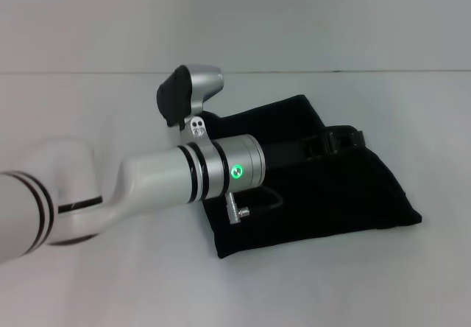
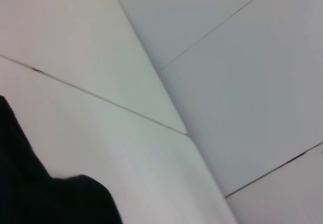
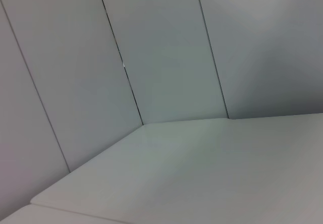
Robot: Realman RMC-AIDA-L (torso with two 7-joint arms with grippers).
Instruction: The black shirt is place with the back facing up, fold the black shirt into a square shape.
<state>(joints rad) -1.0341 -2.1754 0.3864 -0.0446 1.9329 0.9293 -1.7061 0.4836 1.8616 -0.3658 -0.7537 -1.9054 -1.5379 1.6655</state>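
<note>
The black shirt (image 1: 324,194) lies on the white table, folded into a compact, roughly four-sided bundle to the right of centre. No lettering shows on it. My left arm reaches across from the left, and its black gripper (image 1: 340,140) is low over the shirt's far right part, dark against the dark cloth. A piece of the shirt (image 2: 35,193) also shows in a corner of the left wrist view. My right arm and its gripper are out of view; the right wrist view holds only table and wall.
The white table (image 1: 110,290) spreads around the shirt on all sides. Pale wall panels (image 3: 166,57) stand behind the table's far edge. The left arm's silver wrist joint (image 1: 235,169) covers the shirt's left part.
</note>
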